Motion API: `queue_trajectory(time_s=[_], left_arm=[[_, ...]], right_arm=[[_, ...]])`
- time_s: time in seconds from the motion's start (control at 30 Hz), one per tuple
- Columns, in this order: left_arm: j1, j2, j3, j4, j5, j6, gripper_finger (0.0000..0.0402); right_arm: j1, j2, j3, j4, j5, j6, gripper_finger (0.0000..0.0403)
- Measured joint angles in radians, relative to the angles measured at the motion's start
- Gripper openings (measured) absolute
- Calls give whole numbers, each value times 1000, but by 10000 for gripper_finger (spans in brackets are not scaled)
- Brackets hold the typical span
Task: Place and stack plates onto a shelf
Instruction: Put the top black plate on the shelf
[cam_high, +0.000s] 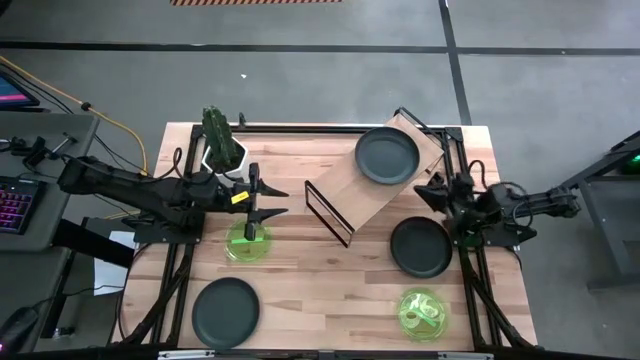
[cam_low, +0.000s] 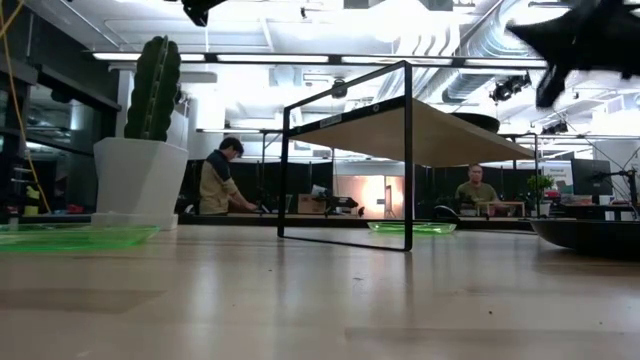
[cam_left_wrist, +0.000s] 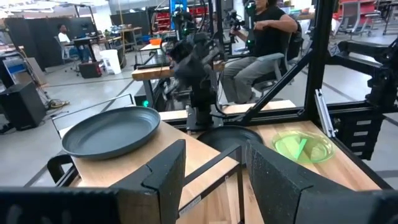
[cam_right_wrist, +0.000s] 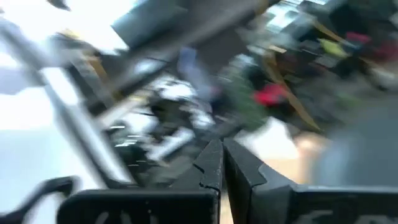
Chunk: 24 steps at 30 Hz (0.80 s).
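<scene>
Two dark fingers of the left gripper fill the front of its wrist view, spread apart with nothing between them, and from above this gripper hangs over a see-through bright green plate near the cactus pot. One round dark plate with a raised rim sits on the shelf, a light wood board on thin black wire legs, while two more dark plates and a second green plate lie on the table. Over by the table's right edge, the right gripper is squeezed tight with nothing in it.
</scene>
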Motion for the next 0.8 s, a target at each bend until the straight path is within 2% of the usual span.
queue_trajectory(time_s=[0.1, 0.17, 0.3, 0.43, 0.53, 0.63, 0.7, 0.8], left_arm=[[0, 0, 0, 3, 0, 0, 158], [0, 0, 0, 3, 0, 0, 158], [0, 0, 0, 3, 0, 0, 158], [0, 0, 0, 3, 0, 3, 158], [0, 0, 0, 3, 0, 24, 158], [0, 0, 0, 1, 0, 24, 158], [-2, 0, 0, -1, 0, 22, 158], [-9, 0, 0, -5, 0, 19, 158]], right_arm=[[0, 64, 0, 204, -87, -99, 0], [0, 126, 5, 303, -88, -149, 0], [0, 298, 97, 312, -41, -203, 0], [-3, 528, 260, 255, 40, -256, 0], [-11, 669, 397, 141, 159, -344, 0], [-28, 772, 538, -56, 333, -408, 0], [-54, 827, 640, -283, 442, -349, 0], [-137, 905, 803, -681, 482, -152, 0]])
